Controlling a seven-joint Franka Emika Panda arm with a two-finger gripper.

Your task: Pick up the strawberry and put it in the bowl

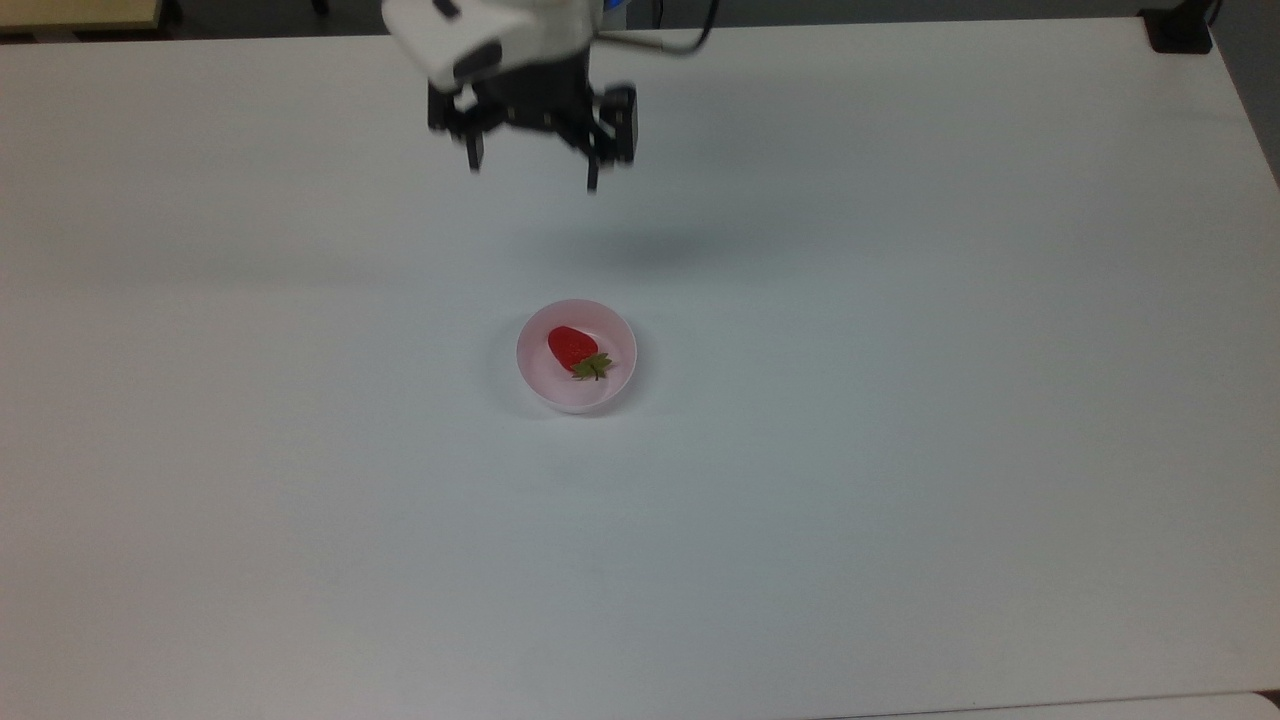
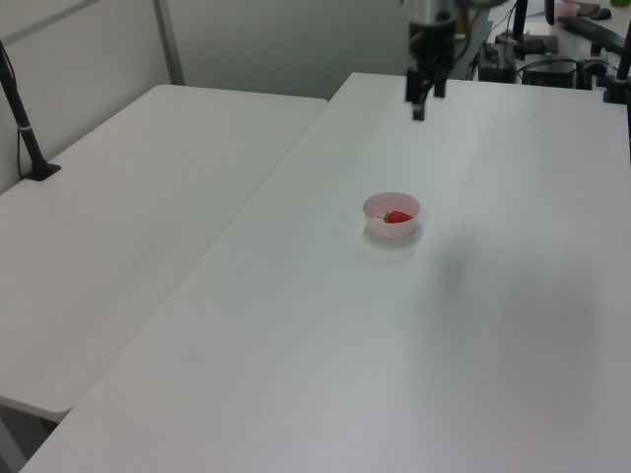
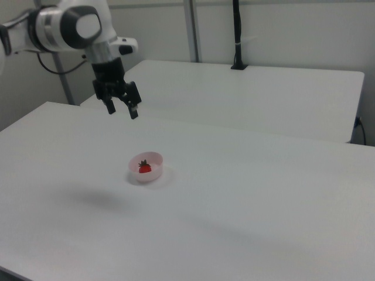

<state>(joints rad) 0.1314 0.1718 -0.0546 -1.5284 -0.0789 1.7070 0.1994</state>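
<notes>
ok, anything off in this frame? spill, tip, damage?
Nothing stands out. The strawberry lies inside the bowl, which sits upright on the white table. The tool hangs open and empty above the table, apart from the bowl.

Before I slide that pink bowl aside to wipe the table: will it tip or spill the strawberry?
Probably not. The bowl looks low and wide, sitting flat on the table, so it should slide rather than tip. It seems thin-walled and light, so push gently at the base. The strawberry lies well below the rim; it may roll inside but likely stays in.
</notes>
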